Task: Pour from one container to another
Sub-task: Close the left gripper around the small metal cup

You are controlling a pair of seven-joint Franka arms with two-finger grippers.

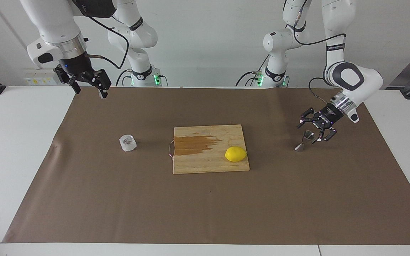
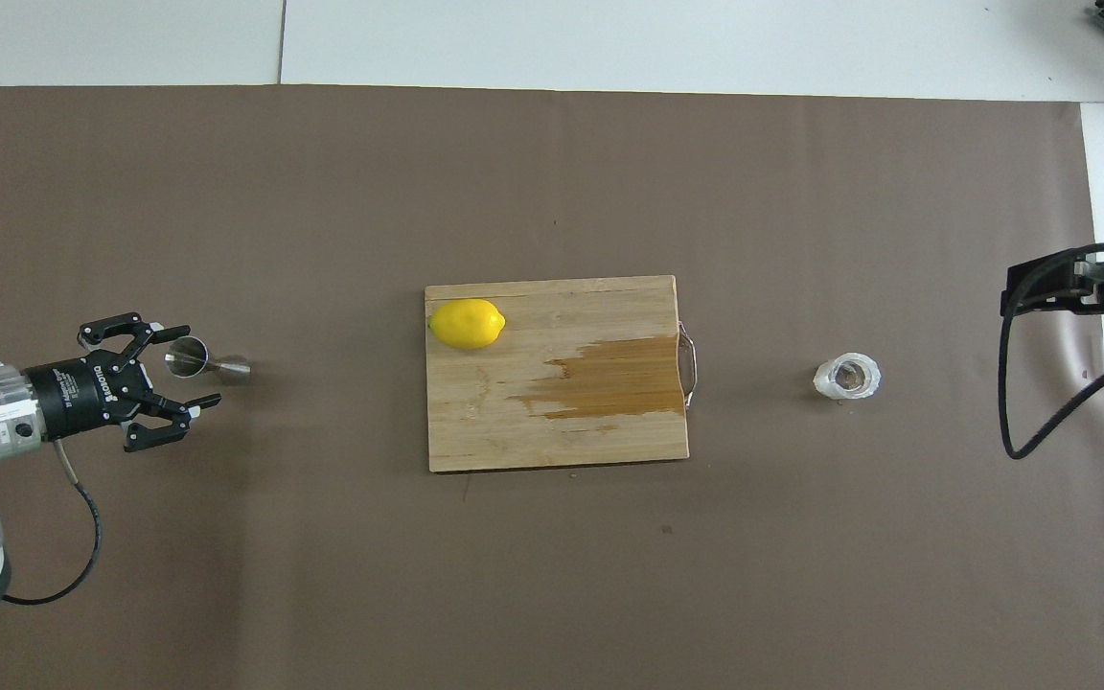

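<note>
The steel jigger (image 1: 305,140) stands upright on the brown mat toward the left arm's end; in the overhead view the jigger (image 2: 202,362) shows its dark mouth. My left gripper (image 1: 313,131) is low beside it, open, with its fingers on either side of the jigger's upper cone and not gripping it; the same gripper (image 2: 194,369) comes in slanting down from the mat's edge. The clear ribbed glass cup (image 1: 127,143) (image 2: 846,377) stands alone toward the right arm's end. My right gripper (image 1: 91,91) waits raised and open about midway along the mat's right edge.
A wooden cutting board (image 1: 205,161) with a dark wet stain and a metal handle lies mid-mat between cup and jigger. A yellow lemon (image 1: 235,154) (image 2: 467,323) rests on the board's corner nearer the jigger. Brown mat (image 1: 205,206) covers the table.
</note>
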